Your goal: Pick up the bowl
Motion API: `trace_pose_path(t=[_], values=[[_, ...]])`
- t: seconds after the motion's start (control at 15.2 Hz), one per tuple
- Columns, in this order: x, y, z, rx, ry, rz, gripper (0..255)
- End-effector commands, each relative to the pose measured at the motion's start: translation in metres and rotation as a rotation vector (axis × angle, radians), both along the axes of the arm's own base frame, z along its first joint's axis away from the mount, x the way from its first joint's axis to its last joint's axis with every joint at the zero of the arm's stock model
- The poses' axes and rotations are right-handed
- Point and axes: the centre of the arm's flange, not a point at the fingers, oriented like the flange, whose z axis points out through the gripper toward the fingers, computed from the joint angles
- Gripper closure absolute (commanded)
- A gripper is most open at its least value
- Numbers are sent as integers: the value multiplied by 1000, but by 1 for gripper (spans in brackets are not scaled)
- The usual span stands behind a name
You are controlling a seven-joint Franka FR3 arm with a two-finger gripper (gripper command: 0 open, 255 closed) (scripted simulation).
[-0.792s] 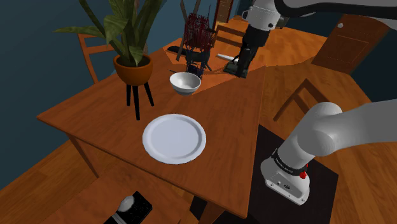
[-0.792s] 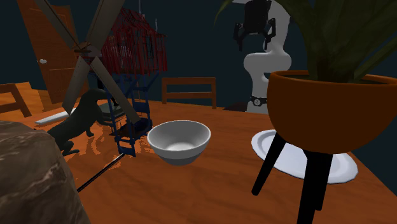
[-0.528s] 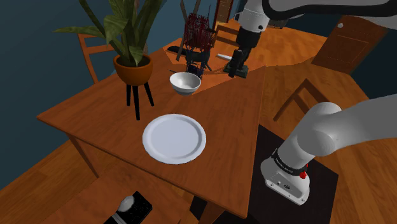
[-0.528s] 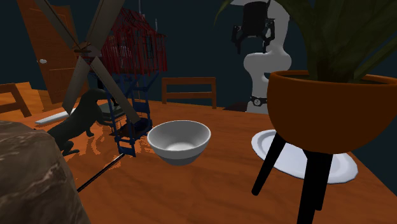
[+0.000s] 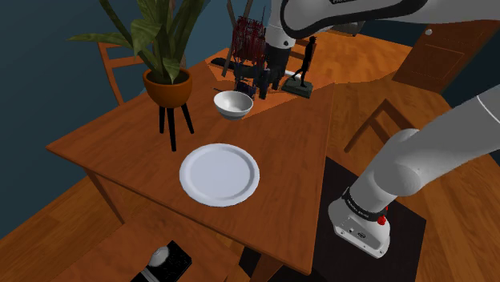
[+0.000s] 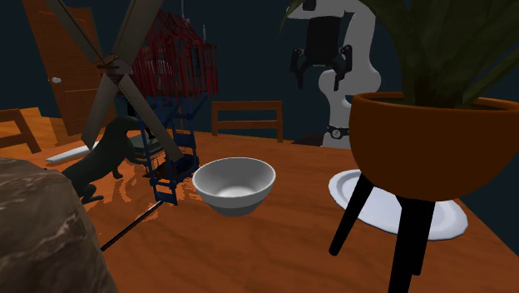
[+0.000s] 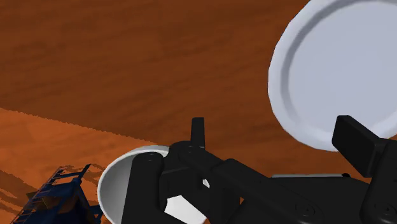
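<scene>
You've swung the hand [image 6: 318,76] over toward the white bowl [image 6: 234,185]; it's spread open, empty. In the wrist view it hides part of the bowl.

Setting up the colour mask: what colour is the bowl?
Plain white bowl, shaded grey inside. It shows best in the second exterior view.

A wooden table [image 5: 120,136] stood on a plank floor [image 5: 48,220], with chairs [image 6: 247,106] set around it. The walls [image 5: 40,88] were dark blue, and a brown door [image 5: 445,48] stood beyond.
</scene>
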Motion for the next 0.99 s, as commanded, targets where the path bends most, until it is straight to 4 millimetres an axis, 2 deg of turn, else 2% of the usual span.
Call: trace_pose_path(t=[0.0, 0.92], values=[[24, 3, -13, -10, 6, -6, 0], [191, 23, -108, -85, 52, -49, 0]])
